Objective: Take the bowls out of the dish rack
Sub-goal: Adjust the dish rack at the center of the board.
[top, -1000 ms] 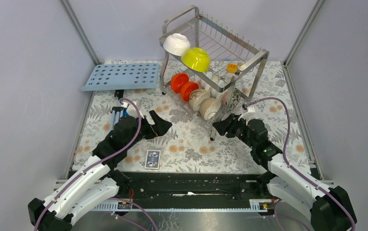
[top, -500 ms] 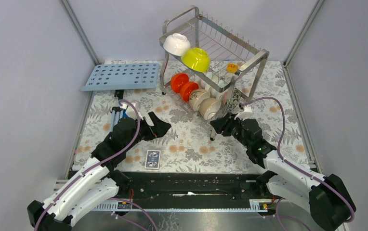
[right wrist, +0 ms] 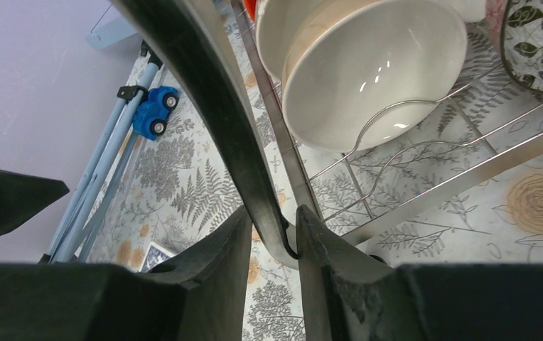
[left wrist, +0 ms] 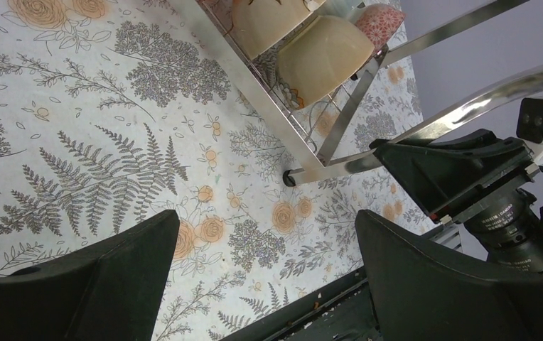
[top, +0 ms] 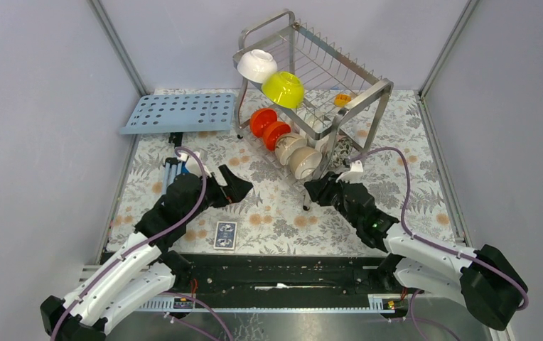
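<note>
Dish rack nudged left since earlier.
Right gripper pinches its corner post; left gripper gapes open.

The dish rack is shiny metal wire; the bowls look glossy.

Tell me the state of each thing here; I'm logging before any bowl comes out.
dish rack: upright, loaded on both tiers.
white bowl: top tier, on its side.
yellow-green bowl: top tier, on its side.
orange-red bowls: lower tier, standing on edge.
beige bowls: lower tier, standing on edge.
left gripper: open, empty.
right gripper: closed on the dish rack's corner post.
</note>
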Robot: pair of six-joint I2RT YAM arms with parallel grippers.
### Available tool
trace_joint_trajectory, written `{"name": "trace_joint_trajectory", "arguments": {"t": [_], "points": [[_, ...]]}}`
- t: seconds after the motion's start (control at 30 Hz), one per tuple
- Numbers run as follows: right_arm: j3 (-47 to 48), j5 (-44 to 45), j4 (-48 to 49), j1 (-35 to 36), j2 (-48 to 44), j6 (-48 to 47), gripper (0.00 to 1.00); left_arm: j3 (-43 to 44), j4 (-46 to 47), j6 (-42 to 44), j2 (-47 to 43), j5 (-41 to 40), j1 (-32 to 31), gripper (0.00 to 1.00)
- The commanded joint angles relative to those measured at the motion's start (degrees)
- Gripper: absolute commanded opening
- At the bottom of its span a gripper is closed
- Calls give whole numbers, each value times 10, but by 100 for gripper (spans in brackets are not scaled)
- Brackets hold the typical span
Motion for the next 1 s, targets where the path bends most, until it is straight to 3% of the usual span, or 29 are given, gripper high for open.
{"name": "trace_joint_trajectory", "arguments": {"t": [0.0,0.13,0.23,0.33,0.53,0.73,0.87,0.97], "points": [[10,-14,44,49,12,29,38,0,27,-5,4,3,-2,99],[22,6,-4,55,-4,27,53,2,27,-4,6,2,-2,99],[36,33,-90,55,-53,3,71,5,24,-1,6,0,-2,99],[51,69,-206,55,-124,-24,78,7,24,4,9,-5,-2,99],[72,154,-381,55,-272,-55,79,13,43,23,32,-17,-2,99],[89,242,-430,55,-319,-59,75,49,74,41,96,-2,-2,99],[91,114,-342,54,-274,-101,77,59,83,42,114,3,-2,99],[94,77,-300,55,-210,-89,79,54,82,42,108,3,-2,99]]}}
